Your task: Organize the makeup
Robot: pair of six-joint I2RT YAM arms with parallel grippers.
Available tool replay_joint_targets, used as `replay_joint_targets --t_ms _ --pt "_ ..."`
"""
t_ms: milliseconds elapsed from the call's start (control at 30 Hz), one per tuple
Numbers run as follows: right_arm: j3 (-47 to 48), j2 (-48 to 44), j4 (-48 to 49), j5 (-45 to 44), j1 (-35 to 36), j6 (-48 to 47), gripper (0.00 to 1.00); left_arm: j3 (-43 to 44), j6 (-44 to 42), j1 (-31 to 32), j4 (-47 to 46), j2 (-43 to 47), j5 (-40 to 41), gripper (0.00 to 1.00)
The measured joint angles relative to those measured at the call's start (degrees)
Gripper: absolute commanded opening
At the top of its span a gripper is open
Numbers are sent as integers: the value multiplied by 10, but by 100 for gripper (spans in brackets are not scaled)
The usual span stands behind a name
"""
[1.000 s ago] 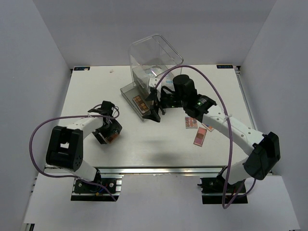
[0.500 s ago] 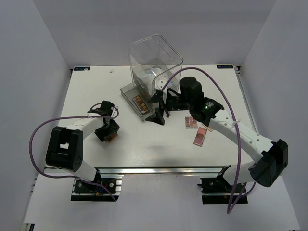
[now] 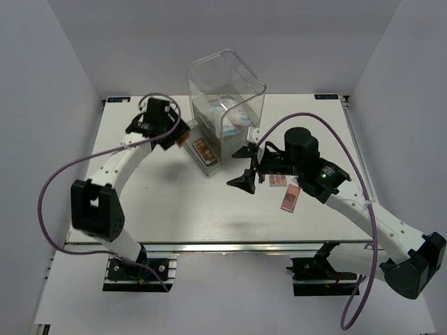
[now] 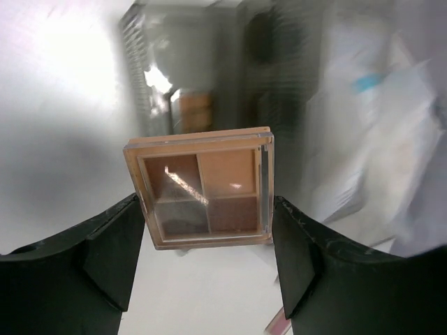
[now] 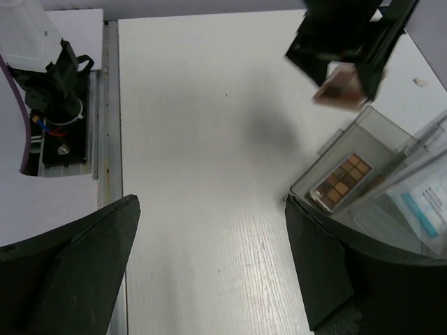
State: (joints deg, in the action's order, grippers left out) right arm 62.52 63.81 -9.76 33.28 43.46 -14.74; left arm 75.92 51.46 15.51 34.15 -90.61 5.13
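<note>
Makeup: four-pan palette (image 4: pixel 202 199), brown shades, pinched edge to edge in the left gripper (image 4: pixel 208 216). It is held above the table (image 3: pixel 174 202), just beside the clear box (image 3: pixel 227 77), near the far end of the pulled-out tray (image 5: pixel 370 129). Background in the left wrist view is blurred and unreadable. Long palette (image 5: pixel 340 183) lies in the tray. White packets (image 3: pixel 237 115) sit inside the box, seen only through plastic, count unclear. Pink palette (image 3: pixel 290 199) lies on the table right of the tray. Second pink palette (image 3: pixel 278 180) is partly covered by the right arm. Right gripper (image 3: pixel 244 166) is spread wide, holding nothing, between the tray and the pink ones.
</note>
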Motion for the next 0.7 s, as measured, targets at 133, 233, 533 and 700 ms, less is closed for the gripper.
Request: replay_joint_targets --t_ms 133,233,533,700 --pt "-9 -8 -2 -21 -24 11 89 151 -20 0 -11 -118 0 13" --pt "-12 -11 -3 -34 -45 16 89 242 -33 0 0 -216 0 15" --pt "-15 -31 -3 -48 -104 24 89 299 -50 0 62 -324 9 53" --pt "-25 -32 -5 -48 -109 20 89 301 -53 0 62 -324 13 88"
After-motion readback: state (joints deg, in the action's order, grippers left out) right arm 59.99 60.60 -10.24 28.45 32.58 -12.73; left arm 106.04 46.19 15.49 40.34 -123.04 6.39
